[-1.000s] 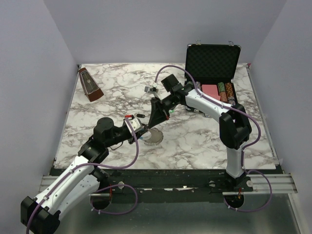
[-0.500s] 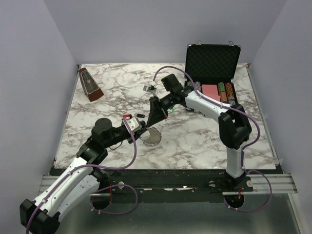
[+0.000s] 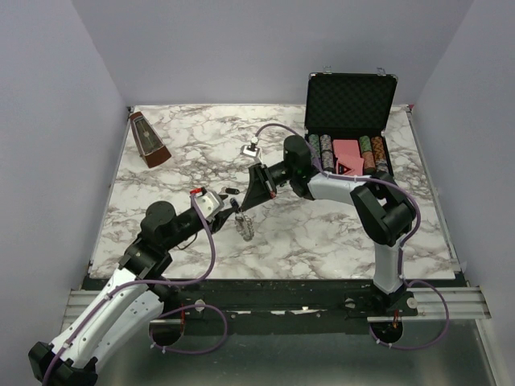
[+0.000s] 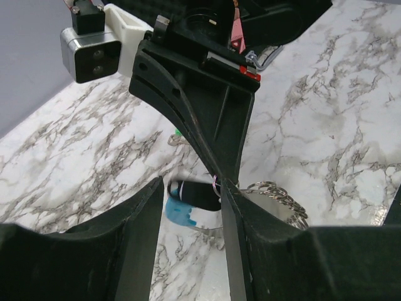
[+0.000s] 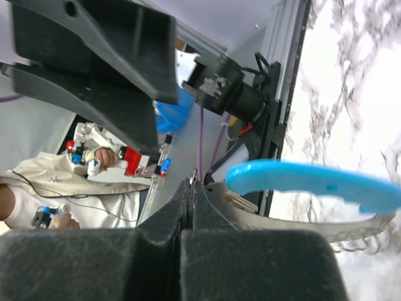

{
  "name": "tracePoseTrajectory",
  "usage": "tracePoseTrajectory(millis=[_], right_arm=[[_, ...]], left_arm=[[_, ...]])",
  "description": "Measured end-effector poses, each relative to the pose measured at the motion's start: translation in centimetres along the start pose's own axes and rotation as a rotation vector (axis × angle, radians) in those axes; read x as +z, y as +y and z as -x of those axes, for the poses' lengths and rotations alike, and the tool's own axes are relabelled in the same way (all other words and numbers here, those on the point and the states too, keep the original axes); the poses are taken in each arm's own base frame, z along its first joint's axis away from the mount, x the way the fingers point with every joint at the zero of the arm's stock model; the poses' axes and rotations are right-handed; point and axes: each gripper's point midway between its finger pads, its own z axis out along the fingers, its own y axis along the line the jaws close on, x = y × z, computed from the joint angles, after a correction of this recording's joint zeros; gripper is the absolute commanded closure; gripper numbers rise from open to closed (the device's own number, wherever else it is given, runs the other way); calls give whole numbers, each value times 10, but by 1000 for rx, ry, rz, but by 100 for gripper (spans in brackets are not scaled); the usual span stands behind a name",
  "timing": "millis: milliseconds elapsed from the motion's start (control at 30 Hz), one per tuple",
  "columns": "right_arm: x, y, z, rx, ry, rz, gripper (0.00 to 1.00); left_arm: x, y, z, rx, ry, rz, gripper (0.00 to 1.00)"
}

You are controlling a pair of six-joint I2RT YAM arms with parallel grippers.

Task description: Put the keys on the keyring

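Mid-table, slightly left of centre, the keyring (image 3: 246,228) hangs upright in the air above the marble table (image 3: 338,233). The right gripper (image 3: 243,208) is clenched on something thin where a black-headed key (image 4: 199,195) meets the ring; which of the two cannot be told. The left gripper (image 4: 192,185) has its jaws parted around the key, grasping nothing. The ring looks light, floppy and slippery. Its stiff blue section (image 5: 313,185) seems the safest hold.

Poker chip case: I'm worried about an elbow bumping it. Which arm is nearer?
Right. The right arm passes just in front of the case; the left arm reaches in from the near left, well clear of it.
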Motion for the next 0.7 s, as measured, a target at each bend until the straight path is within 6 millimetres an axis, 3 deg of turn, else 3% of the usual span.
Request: tracePoseTrajectory(millis=[200, 467, 533, 700], right_arm=[[-3, 25, 12, -33, -18, 39, 99], [-13, 30, 15, -52, -23, 38, 99], [-13, 31, 15, -41, -22, 39, 99], [-16, 37, 17, 32, -12, 40, 99]], left_arm=[[-4, 10, 3, -1, -10, 59, 43], [-9, 19, 6, -23, -18, 123, 29], [-11, 20, 8, -41, -27, 131, 19], [-12, 13, 15, -179, -53, 114, 12]])
